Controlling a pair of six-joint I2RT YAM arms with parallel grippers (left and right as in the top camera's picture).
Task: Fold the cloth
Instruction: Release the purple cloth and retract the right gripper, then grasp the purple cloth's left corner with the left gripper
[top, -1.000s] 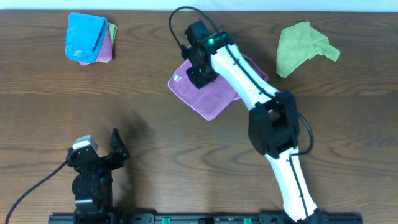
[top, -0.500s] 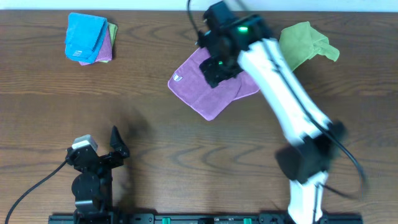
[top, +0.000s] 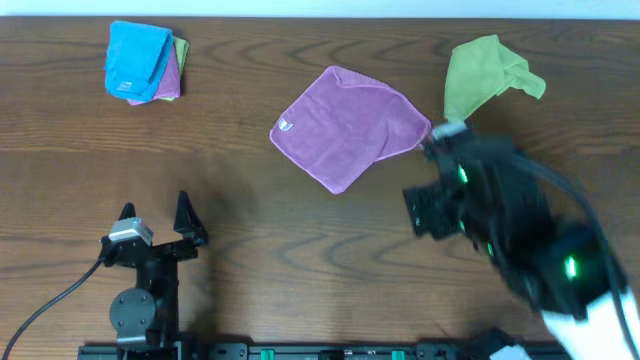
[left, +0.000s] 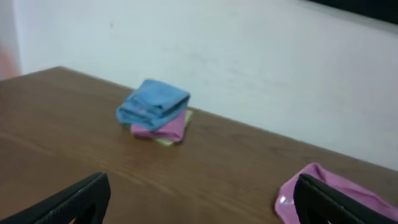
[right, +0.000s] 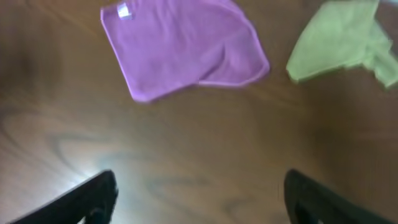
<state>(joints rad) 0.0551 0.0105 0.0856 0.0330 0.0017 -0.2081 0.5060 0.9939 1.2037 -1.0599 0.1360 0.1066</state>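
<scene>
The cloth (top: 350, 125) lay at ten o'clock, seen from overhead, from the nearer right gripper (right: 199, 193), its fingers wide apart and empty.

lilac cloth (top: 345, 125): microfibre, matt, fine nap. table (top: 250, 190): dark wood grain, smooth semi-gloss, glare patch just below the lilac cloth. green cloth (top: 485, 75), right of it: same matt fuzzy fabric.

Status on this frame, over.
Left gripper, right gripper: jaws open, empty. Lilac square microfibre cloth lying loose, ungripped. Crumpled lime-green cloth close by, not touching.
</scene>
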